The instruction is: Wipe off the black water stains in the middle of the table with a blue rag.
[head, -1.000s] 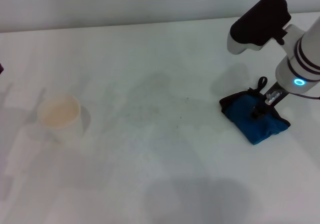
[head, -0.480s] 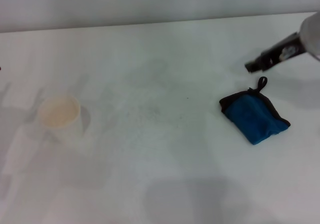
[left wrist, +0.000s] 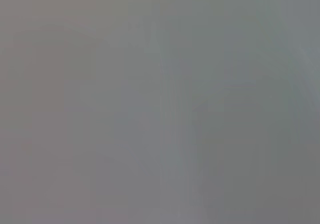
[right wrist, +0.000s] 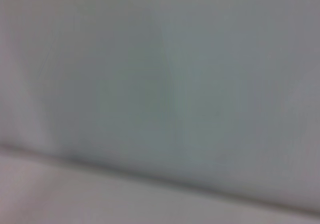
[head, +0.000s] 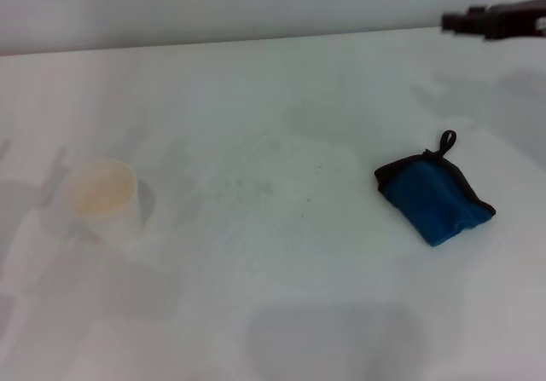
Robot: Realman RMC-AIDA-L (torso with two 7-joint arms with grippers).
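The blue rag (head: 435, 202), with black edging and a black loop, lies folded on the white table (head: 273, 296) at the right, with nothing holding it. My right gripper (head: 490, 19) shows as a dark blurred shape at the far right corner, well above and beyond the rag. No dark blotch shows in the middle of the table. Only a tiny dark dot (head: 321, 167) and some faint specks show there. My left gripper is out of view. Both wrist views show only plain grey surface.
A pale translucent cup (head: 102, 195) stands upright on the left part of the table. The table's far edge runs along the top of the head view against a grey wall.
My right gripper has lifted off the blue rag and moved up and away to the far right corner. The rag stays where it lay.
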